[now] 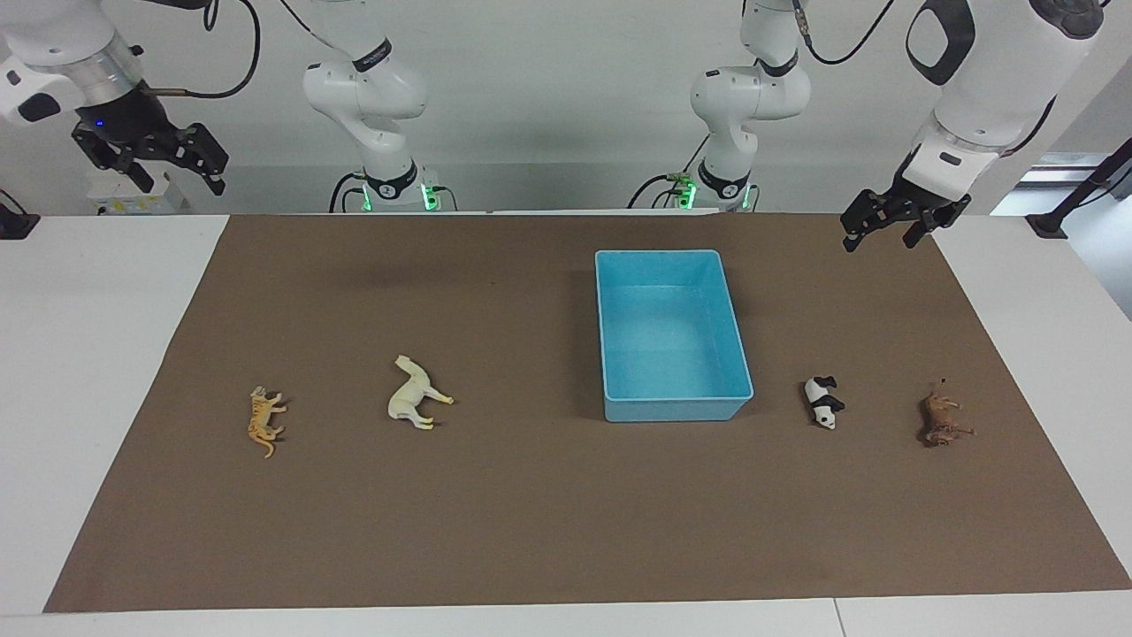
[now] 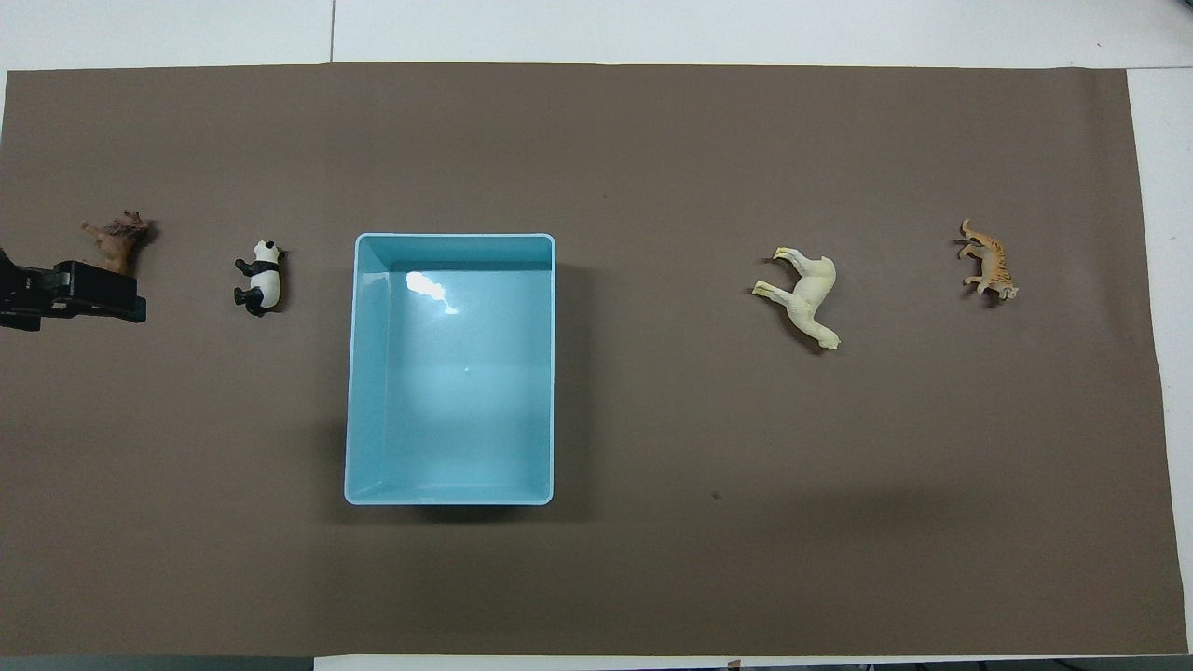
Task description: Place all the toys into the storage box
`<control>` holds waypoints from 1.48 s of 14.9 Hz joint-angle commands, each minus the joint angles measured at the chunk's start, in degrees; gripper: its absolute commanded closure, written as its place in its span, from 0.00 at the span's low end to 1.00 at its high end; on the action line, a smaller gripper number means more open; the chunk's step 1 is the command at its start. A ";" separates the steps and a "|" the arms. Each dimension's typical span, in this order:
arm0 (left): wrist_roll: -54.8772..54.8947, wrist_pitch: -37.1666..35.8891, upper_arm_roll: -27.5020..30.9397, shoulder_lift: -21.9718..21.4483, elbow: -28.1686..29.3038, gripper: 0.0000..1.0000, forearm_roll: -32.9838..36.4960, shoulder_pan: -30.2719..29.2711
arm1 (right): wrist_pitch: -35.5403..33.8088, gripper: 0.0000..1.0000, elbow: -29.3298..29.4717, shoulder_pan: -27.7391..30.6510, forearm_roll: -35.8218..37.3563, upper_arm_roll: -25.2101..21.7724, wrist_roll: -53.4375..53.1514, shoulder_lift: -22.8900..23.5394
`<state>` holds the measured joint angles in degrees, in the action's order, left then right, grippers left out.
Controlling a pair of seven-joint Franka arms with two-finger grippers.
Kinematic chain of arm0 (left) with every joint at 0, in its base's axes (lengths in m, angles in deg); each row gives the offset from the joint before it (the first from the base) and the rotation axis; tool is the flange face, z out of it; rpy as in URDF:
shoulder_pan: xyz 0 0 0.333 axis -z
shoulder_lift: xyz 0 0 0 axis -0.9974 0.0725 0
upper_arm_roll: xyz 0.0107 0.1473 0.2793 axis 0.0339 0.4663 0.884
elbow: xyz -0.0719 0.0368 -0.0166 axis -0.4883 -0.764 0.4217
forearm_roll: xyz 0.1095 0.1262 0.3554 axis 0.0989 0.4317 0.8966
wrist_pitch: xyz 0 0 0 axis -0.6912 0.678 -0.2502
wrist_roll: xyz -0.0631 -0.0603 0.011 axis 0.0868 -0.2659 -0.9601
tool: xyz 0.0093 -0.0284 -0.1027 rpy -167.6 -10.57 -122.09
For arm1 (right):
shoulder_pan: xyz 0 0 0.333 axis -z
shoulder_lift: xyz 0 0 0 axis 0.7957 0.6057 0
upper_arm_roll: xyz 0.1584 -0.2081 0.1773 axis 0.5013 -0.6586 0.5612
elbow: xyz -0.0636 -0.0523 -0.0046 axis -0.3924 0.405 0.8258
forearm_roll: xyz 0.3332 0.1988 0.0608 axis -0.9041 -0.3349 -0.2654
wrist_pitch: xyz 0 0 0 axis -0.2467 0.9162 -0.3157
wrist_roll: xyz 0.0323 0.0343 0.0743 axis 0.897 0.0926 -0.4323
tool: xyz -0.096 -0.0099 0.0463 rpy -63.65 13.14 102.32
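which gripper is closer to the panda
Left. The left gripper hangs over the mat's edge at the panda's end of the table; the right gripper is raised off the mat's opposite edge, past the tiger.

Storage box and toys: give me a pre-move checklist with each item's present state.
1. Light-blue plastic storage box empty, upright: ok.
2. All four toys lie on the brown mat, outside the box: ok.
3. Black-and-white panda figurine and dark brown animal figurine toward the left arm's end: ok.
4. Cream-white horse figurine and orange striped tiger figurine toward the right arm's end: ok.
5. Left claw open, raised, holding nothing: ok.
6. Right claw open, raised, holding nothing: ok.
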<state>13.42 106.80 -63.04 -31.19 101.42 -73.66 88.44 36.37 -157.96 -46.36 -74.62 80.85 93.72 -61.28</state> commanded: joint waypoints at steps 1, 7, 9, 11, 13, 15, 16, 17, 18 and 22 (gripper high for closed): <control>0.33 -0.11 0.19 -1.25 1.21 0.00 -0.69 -0.04 | -0.62 0.00 -0.92 1.10 0.53 0.56 0.84 -1.08; 0.33 -0.11 0.19 -1.25 1.21 0.00 -0.69 -0.04 | 2.61 0.00 -1.62 1.54 0.45 -0.14 0.67 -1.08; 0.33 -0.11 0.19 -1.25 1.38 0.00 -0.69 -0.04 | 6.40 0.00 -6.17 1.55 0.53 -0.14 0.75 -2.91; 0.33 -0.11 0.19 -1.34 1.21 0.00 -0.69 -0.04 | 10.87 0.00 -12.14 1.55 0.54 -0.05 0.67 -4.68; 0.24 -0.81 0.19 -1.34 1.47 0.00 -0.69 0.04 | 14.66 0.00 -14.36 1.72 0.45 -0.05 0.49 -3.90; -0.11 -0.38 0.28 -1.43 1.73 0.00 -0.60 -0.04 | 19.30 0.00 -18.30 1.63 0.45 -0.05 -0.64 -2.93; 0.68 2.58 0.37 -1.86 3.39 0.00 -0.60 -0.30 | 22.64 0.00 -20.07 1.63 0.36 -0.05 -2.13 -2.14; 0.86 8.18 0.37 -2.65 7.14 0.00 -0.60 -0.65 | 25.63 0.00 -21.04 1.63 0.27 -0.05 -2.58 -0.57; 0.77 13.46 0.28 -2.48 10.84 0.00 -0.60 -0.66 | 28.71 0.00 -21.22 1.72 0.27 0.03 -2.59 2.23; 2.00 26.23 0.37 3.66 17.28 0.00 -0.60 -0.92 | 36.98 0.00 -20.79 4.26 -5.26 -0.05 1.52 10.85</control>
<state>13.69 127.15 -62.80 -29.62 115.37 -73.65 88.08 70.02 -179.36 -44.65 -77.14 80.23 92.39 -54.16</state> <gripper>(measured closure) 0.000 0.000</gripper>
